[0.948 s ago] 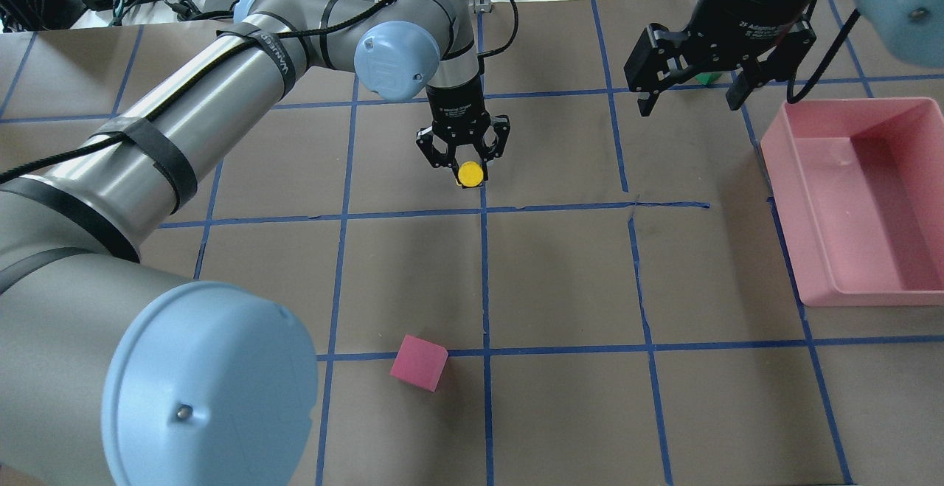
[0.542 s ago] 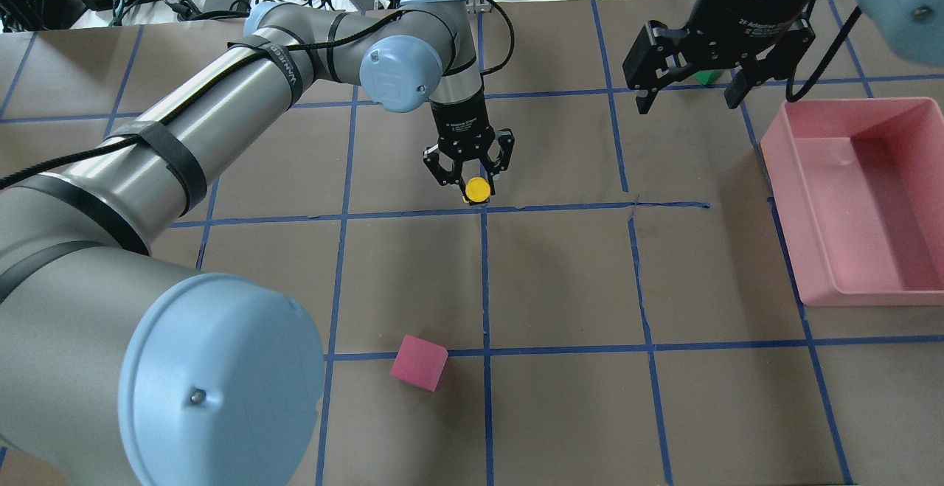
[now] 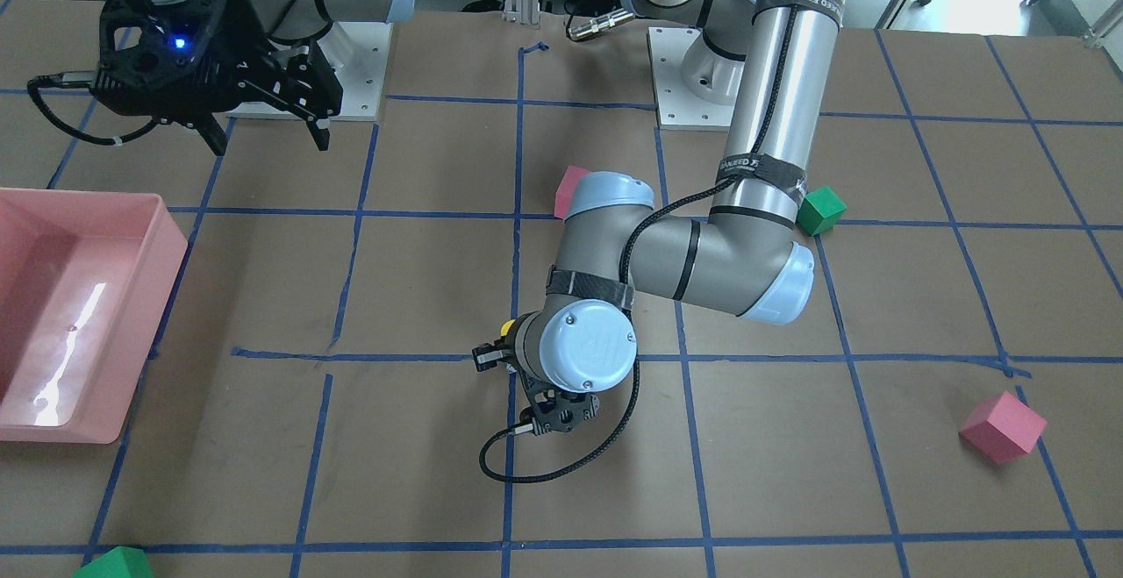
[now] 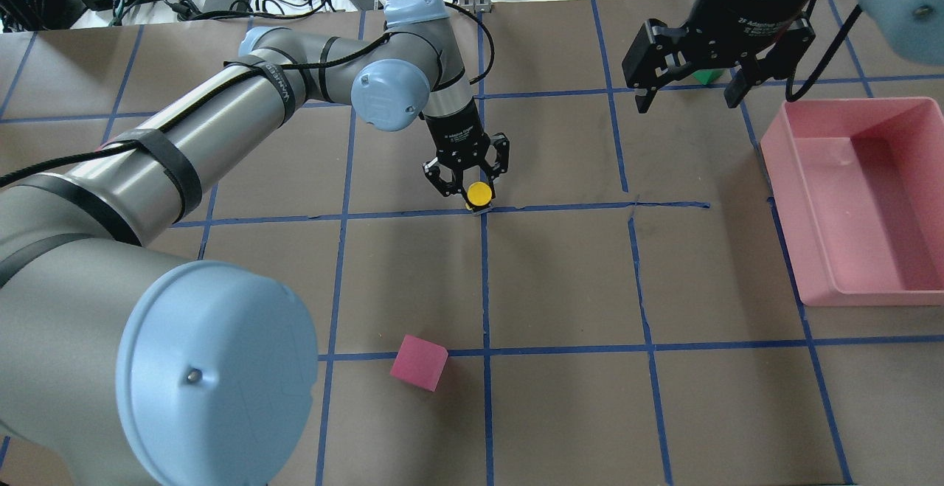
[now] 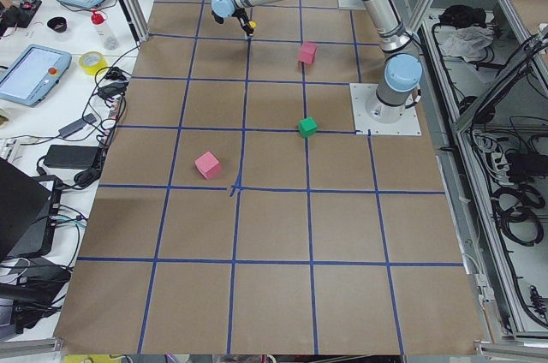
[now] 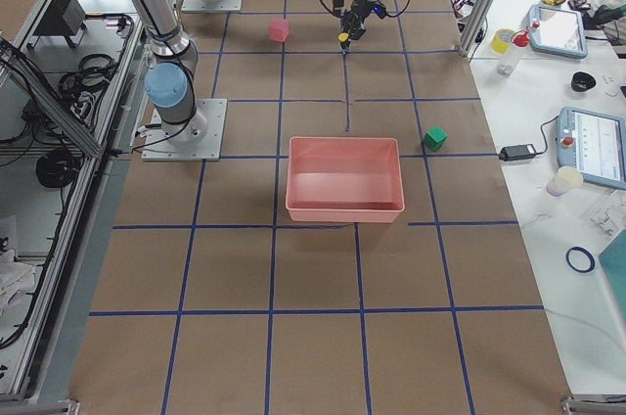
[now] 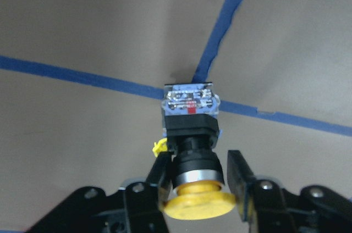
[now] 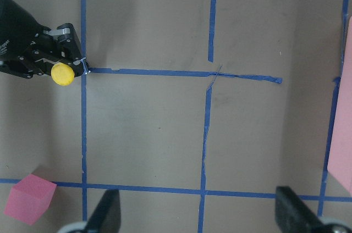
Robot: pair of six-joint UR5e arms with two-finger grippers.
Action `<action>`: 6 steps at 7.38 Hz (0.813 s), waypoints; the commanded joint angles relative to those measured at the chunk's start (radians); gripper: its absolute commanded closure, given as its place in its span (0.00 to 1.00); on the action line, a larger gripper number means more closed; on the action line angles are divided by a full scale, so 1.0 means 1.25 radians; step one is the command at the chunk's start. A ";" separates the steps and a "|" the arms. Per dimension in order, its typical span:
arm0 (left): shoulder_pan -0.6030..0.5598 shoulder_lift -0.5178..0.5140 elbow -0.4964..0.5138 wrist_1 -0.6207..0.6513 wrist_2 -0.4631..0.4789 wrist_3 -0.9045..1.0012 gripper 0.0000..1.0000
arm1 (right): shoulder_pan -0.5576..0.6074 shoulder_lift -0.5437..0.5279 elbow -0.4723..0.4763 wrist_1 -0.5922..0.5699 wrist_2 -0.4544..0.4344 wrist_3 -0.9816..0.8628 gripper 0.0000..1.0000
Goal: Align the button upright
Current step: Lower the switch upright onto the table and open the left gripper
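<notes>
The button (image 4: 479, 193) has a round yellow cap, a black body and a grey-white contact block. My left gripper (image 4: 472, 189) is shut on it, fingers either side of the black neck. In the left wrist view the button (image 7: 192, 134) sits between my fingers (image 7: 162, 172), its contact block down at a crossing of blue tape lines. It stands nearly upright, cap towards the wrist. The front view shows only a sliver of the yellow cap (image 3: 507, 327) behind the wrist. My right gripper (image 4: 688, 105) is open and empty, high over the table's far right; its wrist view shows the button (image 8: 62, 73).
A pink bin (image 4: 782, 198) stands at the right edge. A pink cube (image 4: 418, 362) lies near the front centre. A green cube (image 4: 709, 77) is partly hidden behind my right gripper. The front view shows other cubes, green (image 3: 821, 210) and pink (image 3: 1002, 426).
My left gripper has carried the button forward and down, from inside a grid square to the tape crossing. The right arm has hardly moved.
</notes>
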 commanded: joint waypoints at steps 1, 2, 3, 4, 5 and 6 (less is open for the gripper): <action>0.002 0.001 -0.002 0.007 -0.002 0.000 1.00 | 0.000 0.001 0.000 -0.001 -0.002 0.000 0.00; 0.002 0.003 -0.002 0.007 -0.002 0.000 0.02 | -0.001 0.002 0.003 -0.001 -0.009 0.000 0.00; 0.005 0.013 -0.003 0.007 -0.019 0.000 0.00 | 0.000 0.001 0.003 -0.001 -0.007 0.000 0.00; 0.008 0.018 0.001 0.007 -0.024 -0.001 0.00 | -0.001 0.002 0.003 -0.002 -0.008 0.000 0.00; 0.025 0.036 0.008 0.007 -0.019 -0.001 0.00 | 0.000 0.002 0.003 -0.002 -0.007 0.000 0.00; 0.061 0.077 0.011 -0.005 -0.013 0.008 0.00 | 0.001 0.002 0.003 -0.003 -0.007 0.001 0.00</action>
